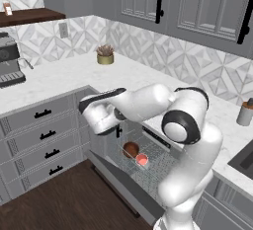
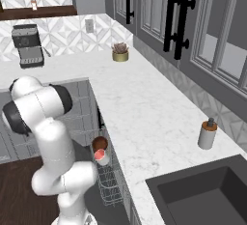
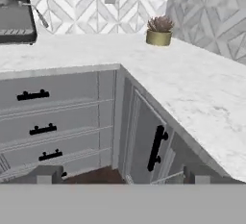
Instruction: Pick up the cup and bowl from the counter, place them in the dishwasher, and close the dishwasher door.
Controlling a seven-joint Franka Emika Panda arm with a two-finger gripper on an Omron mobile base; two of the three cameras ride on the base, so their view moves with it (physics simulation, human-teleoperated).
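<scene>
Spread wide and holding nothing, the gripper [image 3: 123, 176] looks level across the corner cabinets, its two dark fingertips [image 3: 48, 174] standing far apart at the bottom of the hand view. In the left base view the hand [image 1: 99, 106] hangs above the open dishwasher [image 1: 148, 162], up near counter [image 2: 144, 108] height, at the left end of the opening. The door [image 1: 126, 187] lies folded down toward the floor, dark inner face up, hinged along its bottom edge with its long axis running left to right along the cabinet front. By my reading that is what the coming move turns on: the door sits below the hand and nearer to the base, so the hand would have to drop low and get under or behind its free edge to swing it up. On the wire rack [image 1: 153, 155] inside, the bowl [image 1: 131, 149] and the cup [image 1: 142, 160] stand upright and just beside each other, the bowl round and dark brown, the cup pale outside with a salmon-red inside. Both pieces look loaded, so closing seems to be all that is left. Further off, a black-handled narrow door [image 3: 146, 143] meets the grey drawers [image 3: 53, 122] at the corner, and a potted plant [image 3: 159, 31] sits far back by the tiled wall.
</scene>
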